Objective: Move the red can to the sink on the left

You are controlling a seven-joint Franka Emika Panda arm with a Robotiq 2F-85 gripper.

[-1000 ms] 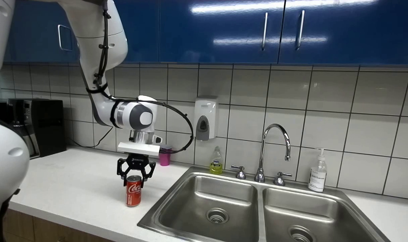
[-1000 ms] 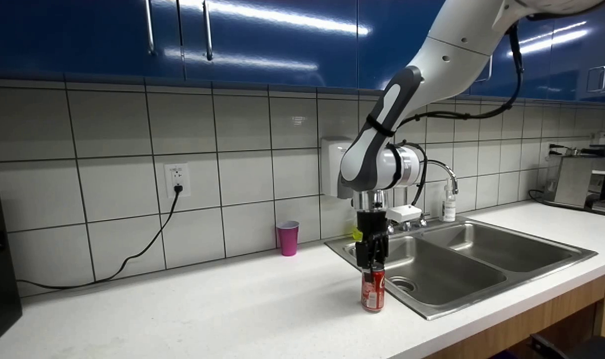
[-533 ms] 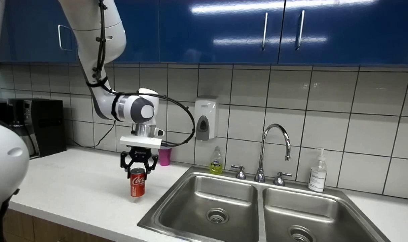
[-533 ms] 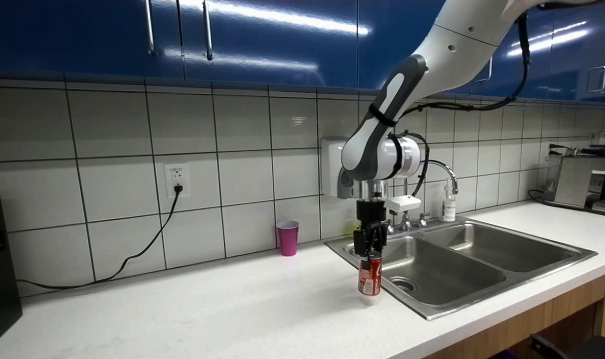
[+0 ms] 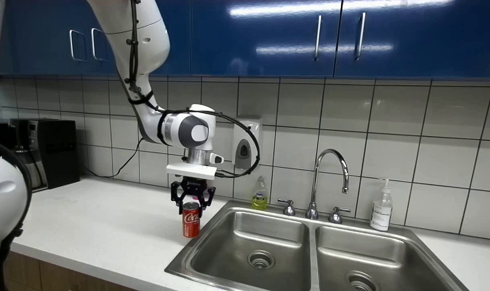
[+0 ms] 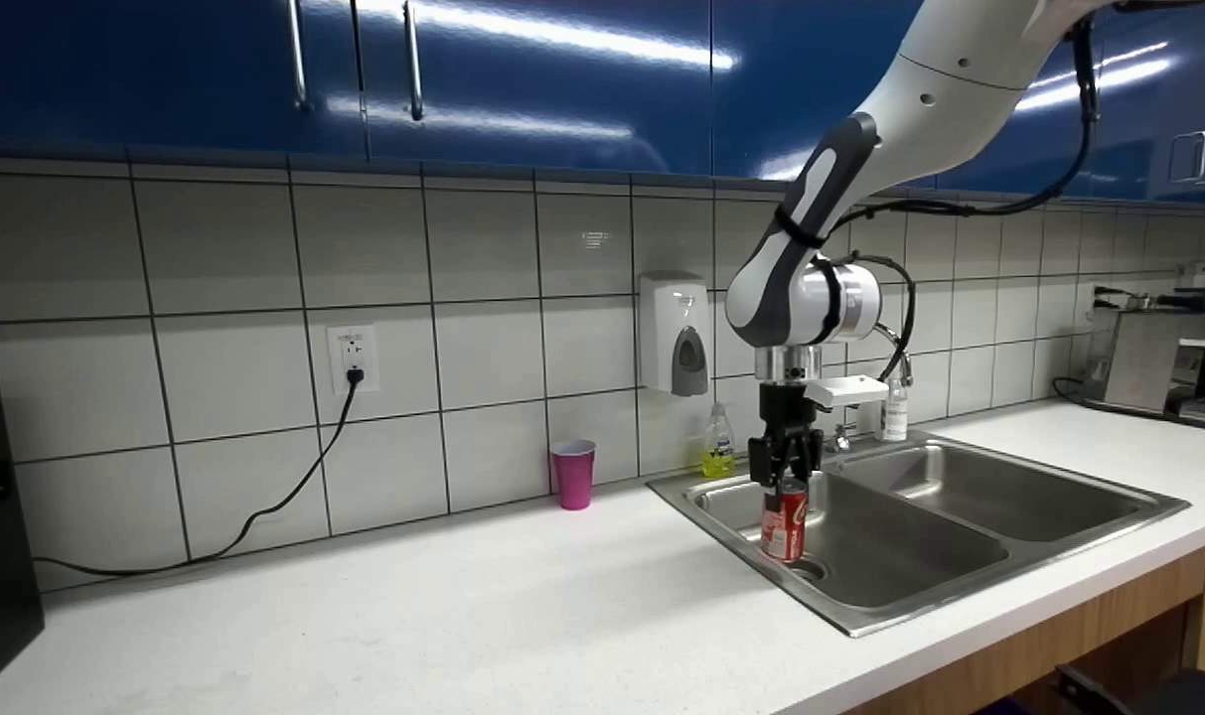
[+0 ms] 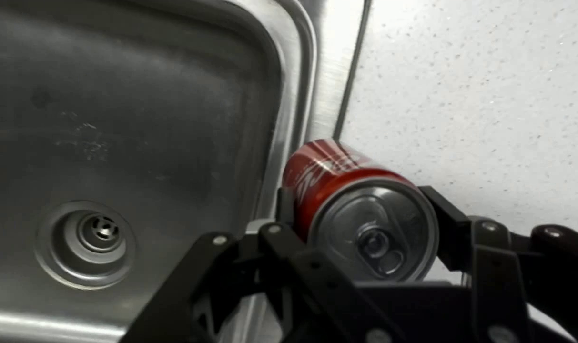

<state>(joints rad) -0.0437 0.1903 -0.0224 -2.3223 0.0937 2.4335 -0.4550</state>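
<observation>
The red can [image 5: 191, 223] is upright in my gripper [image 5: 192, 209], held above the left rim of the double sink. It also shows in an exterior view [image 6: 784, 526] with the gripper [image 6: 787, 487] over it. In the wrist view the can [image 7: 327, 174] sits between both fingers of the gripper [image 7: 362, 209], which touch its sides near the top; its silver lid faces the camera. The left sink basin [image 5: 228, 258] holds nothing visible and lies just right of the can; in the wrist view this basin [image 7: 174, 119] is at left, with its drain.
A faucet [image 5: 315, 178] stands behind the sink. A yellow-green soap bottle [image 5: 259, 198] is at the sink's back left corner and a pump bottle [image 5: 381, 212] at back right. A pink cup [image 6: 574, 477] stands by the wall. A black machine [image 5: 55, 153] is far left.
The can has been lifted off the counter in the gripper's hold. Then the arm carried it right, from over the counter to over the sink's left rim.
</observation>
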